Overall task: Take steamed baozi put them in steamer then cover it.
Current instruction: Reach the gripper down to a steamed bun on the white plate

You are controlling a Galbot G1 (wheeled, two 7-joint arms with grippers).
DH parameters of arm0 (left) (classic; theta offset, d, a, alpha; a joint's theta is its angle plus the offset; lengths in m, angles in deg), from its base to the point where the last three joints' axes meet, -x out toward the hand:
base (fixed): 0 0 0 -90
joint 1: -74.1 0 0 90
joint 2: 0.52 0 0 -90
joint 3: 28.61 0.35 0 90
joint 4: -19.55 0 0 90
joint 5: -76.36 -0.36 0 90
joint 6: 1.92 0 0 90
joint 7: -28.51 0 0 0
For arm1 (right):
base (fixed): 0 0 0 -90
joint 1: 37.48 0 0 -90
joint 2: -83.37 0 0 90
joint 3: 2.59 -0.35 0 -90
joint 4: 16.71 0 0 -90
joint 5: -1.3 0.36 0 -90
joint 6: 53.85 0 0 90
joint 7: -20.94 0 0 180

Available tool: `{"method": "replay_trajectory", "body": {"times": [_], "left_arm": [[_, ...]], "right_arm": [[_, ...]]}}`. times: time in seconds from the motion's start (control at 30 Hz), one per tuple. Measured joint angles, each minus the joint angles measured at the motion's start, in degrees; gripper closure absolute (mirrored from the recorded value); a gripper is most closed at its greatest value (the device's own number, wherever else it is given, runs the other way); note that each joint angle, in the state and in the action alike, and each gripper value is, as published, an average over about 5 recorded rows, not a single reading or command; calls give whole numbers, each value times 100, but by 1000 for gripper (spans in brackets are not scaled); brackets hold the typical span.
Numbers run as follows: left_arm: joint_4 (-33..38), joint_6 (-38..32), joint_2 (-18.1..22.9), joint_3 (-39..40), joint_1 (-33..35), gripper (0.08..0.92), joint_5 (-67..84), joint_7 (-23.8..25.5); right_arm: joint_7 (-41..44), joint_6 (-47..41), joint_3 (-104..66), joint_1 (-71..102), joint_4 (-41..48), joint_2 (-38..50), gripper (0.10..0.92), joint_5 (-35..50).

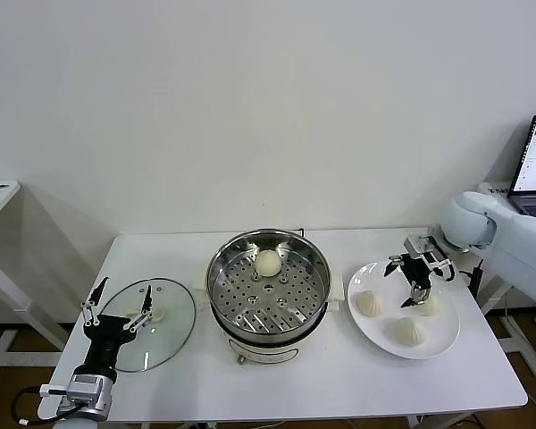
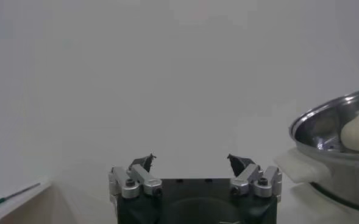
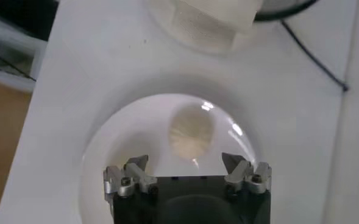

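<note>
The right end effector point(image 1: 417, 284), fingers apart, was held over the plate point(image 1: 375, 320) right of the steamer point(image 1: 268, 284), ready to take a bun point(image 1: 428, 305); the left end effector point(image 1: 119, 308), also spread, waited over the lid point(image 1: 165, 340).

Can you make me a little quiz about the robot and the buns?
1. How many baozi lie on the white plate?
2. True or false: the glass lid already covers the steamer.
3. Which gripper hovers over the plate? A) left gripper B) right gripper

Key:
1. Three; a fourth baozi is in the steamer.
2. False; it lies on the table beside the steamer, under the open left gripper.
3. B; it is open above a plate baozi.
</note>
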Motion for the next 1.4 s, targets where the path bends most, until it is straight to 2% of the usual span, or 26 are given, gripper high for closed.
{"method": "replay_trajectory", "body": {"times": [0.6,1.23,1.4], "left_arm": [[-184,-17,7,-5,-117,177,-5,23],[-227,-19,18,-10,-136,177,-4,30],[-222,-25,23,-13,-126,177,-4,29]], "right_arm": [[-348,-375,-447,687,908,-806,203,-202],[-391,-426,-629,919,1206,-1194,203,-422],[-382,-429,-664,948,1233,-1214,283,-478]]}}
